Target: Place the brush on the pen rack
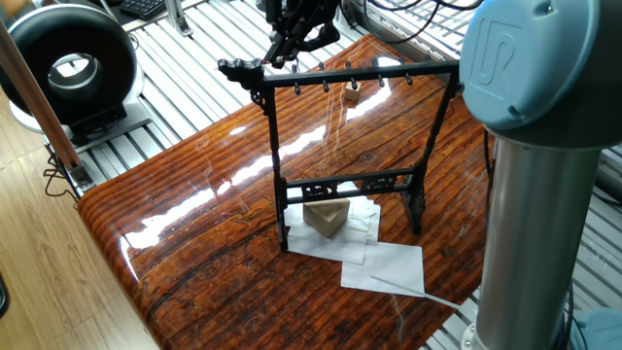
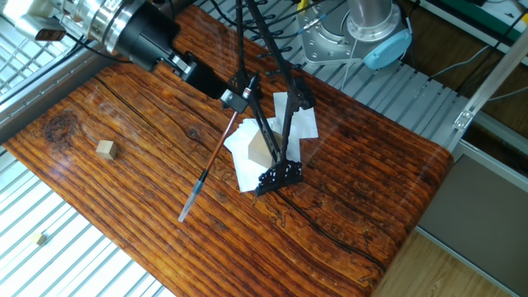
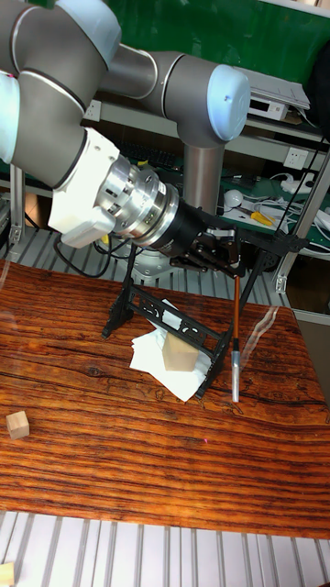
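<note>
Here the brush (image 3: 236, 330) hangs upright beside the pen rack (image 3: 174, 316), reddish-brown shaft with grey lower end, its top clamped between the closed fingers (image 3: 231, 265).

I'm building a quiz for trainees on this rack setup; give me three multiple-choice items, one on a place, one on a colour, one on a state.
1. Where is the brush?
A. flat on the table
B. hanging from the tool by the rack's top bar
C. on the paper

2. What colour is the pen rack?
A. black
B. white
C. red

3. What is the tool doing?
A. open, empty
B. shut on the brush
C. out of sight

Key: B, the brush dangles upright beside the crossbar; A, the whole frame is black; B, its fingers pinch the brush's top end.
</note>
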